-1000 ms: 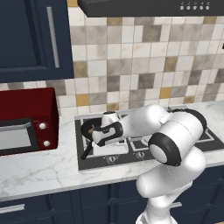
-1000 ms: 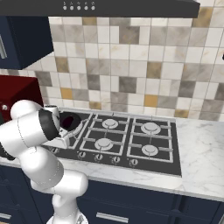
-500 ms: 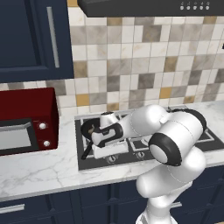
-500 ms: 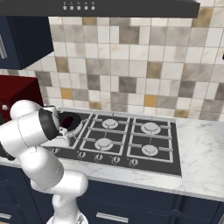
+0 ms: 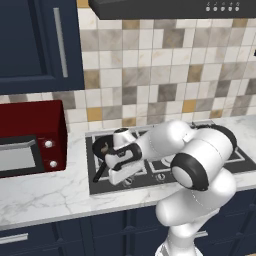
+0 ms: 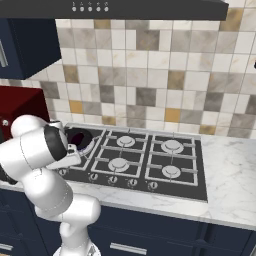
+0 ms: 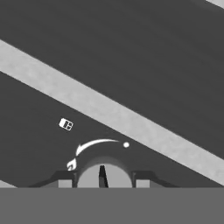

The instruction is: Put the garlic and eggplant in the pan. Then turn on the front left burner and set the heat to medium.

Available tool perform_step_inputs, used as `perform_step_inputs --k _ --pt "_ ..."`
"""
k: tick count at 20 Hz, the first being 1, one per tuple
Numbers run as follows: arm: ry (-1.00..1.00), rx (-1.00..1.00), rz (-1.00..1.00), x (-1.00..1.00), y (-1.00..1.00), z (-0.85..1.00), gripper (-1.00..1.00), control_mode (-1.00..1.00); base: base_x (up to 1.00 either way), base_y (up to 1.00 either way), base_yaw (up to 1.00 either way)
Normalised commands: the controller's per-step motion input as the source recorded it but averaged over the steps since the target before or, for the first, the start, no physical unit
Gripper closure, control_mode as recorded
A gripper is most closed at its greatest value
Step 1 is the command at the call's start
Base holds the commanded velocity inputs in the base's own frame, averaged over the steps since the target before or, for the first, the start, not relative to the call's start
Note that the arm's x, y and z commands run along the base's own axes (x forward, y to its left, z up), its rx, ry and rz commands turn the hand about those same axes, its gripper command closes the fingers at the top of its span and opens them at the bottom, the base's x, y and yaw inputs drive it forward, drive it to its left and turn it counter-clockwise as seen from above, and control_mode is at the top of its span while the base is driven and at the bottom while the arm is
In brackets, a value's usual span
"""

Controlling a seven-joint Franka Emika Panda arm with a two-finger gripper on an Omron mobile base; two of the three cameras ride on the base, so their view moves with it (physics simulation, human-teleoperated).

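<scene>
The black pan [image 5: 101, 150] sits at the left end of the stove [image 6: 190, 170], its long handle [image 5: 98, 175] pointing toward the counter front. From the other side the pan [image 6: 80, 137] shows past my elbow. My hand covers part of its inside, and I can make out the purple eggplant but not the garlic. The front left burner is hidden under the pan and my arm. My gripper [image 5: 120, 177] reaches down to the stove's front edge. In the hand view the gripper [image 7: 103, 183] is shut on a pale round stove knob [image 7: 103, 171] with a dark pointer line, below a white arc marking [image 7: 98, 143].
A red microwave [image 5: 30, 137] stands on the marble counter [image 5: 45, 200] left of the stove. Several smaller silver-capped burners [image 6: 172, 146] lie to the right under light grey grates, with a row of knobs [image 6: 132, 183] along the front. Dark cabinets and a range hood hang above.
</scene>
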Motion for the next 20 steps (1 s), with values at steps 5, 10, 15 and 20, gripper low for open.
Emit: perform_step_inputs --k 5,10,15,20 --pt "0.00 0.07 0.37 -0.11 -0.10 0.00 1.00 -1.00 0.00 0.00 0.00" --pt "0.00 0.05 0.37 -0.06 -0.16 0.00 1.00 -1.00 0.00 0.00 0.00" --pt "0.00 0.05 0.37 0.00 -0.28 0.00 1.00 -1.00 0.00 0.00 0.00" --pt "0.00 0.06 0.37 0.00 -0.24 0.00 1.00 -1.00 0.00 0.00 0.00"
